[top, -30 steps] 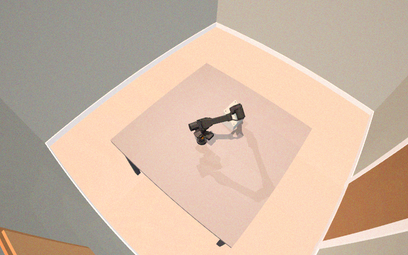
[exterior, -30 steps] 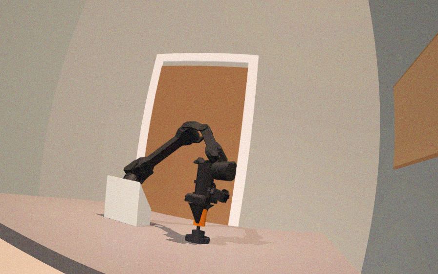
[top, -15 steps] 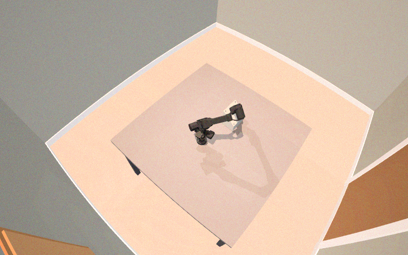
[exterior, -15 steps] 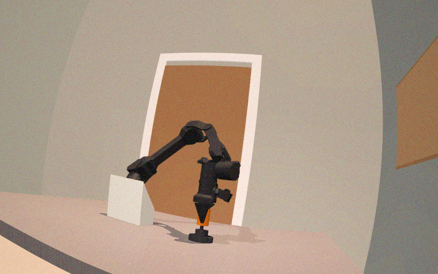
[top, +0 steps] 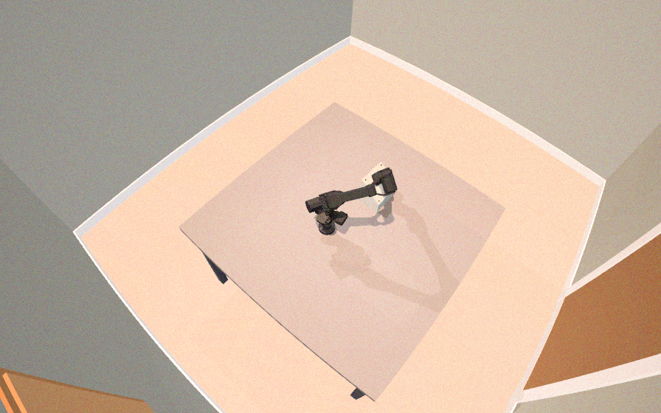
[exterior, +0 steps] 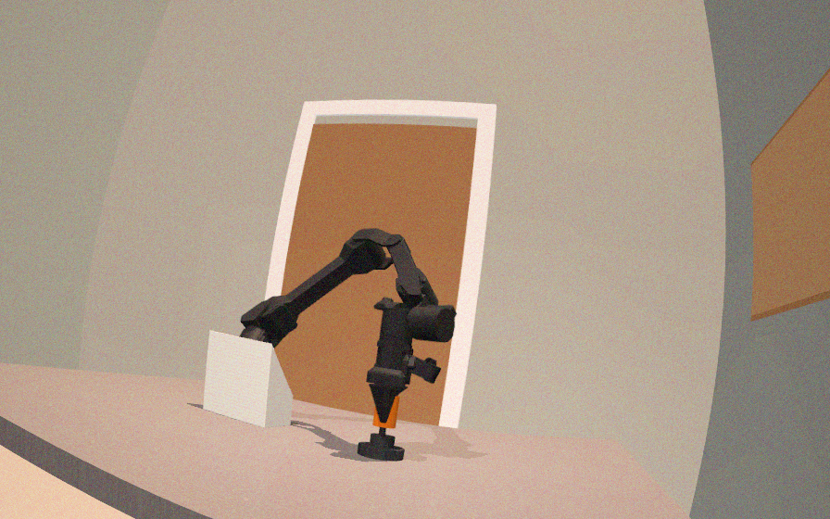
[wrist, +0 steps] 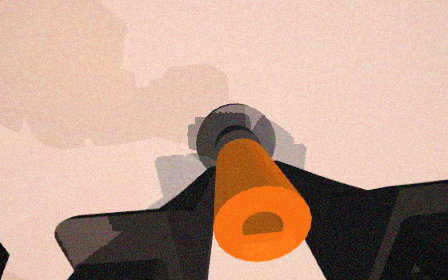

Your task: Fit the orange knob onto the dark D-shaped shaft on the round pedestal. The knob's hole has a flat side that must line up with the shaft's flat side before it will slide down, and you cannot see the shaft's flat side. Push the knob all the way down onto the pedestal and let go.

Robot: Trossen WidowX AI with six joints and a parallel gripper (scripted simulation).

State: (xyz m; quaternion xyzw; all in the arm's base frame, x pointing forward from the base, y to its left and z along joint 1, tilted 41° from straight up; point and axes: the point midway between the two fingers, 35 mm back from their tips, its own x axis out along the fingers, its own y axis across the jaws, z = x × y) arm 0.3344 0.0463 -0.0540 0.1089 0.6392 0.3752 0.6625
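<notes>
The orange knob [exterior: 394, 413] [wrist: 258, 245] is upright between the fingers of my gripper [exterior: 384, 417] [wrist: 243, 169], which is shut on it. In the wrist view, the D-shaped hole shows in the knob's top face, its flat side toward the lower edge of the view. The dark round pedestal [top: 326, 231] [exterior: 380, 451] [wrist: 207, 142] stands on the table below. A short piece of the dark shaft [exterior: 382, 430] shows between the knob's lower end and the pedestal's raised middle. The knob's lower end hides the shaft's top and flat side. In the top view, the arm hides knob and fingers.
The arm's white base block [exterior: 236, 376] [top: 371, 177] stands on the table [top: 282, 179] [exterior: 534, 476], left of the pedestal in the exterior view. The arm reaches over from it. Shadows of the arm fall on the table around the pedestal.
</notes>
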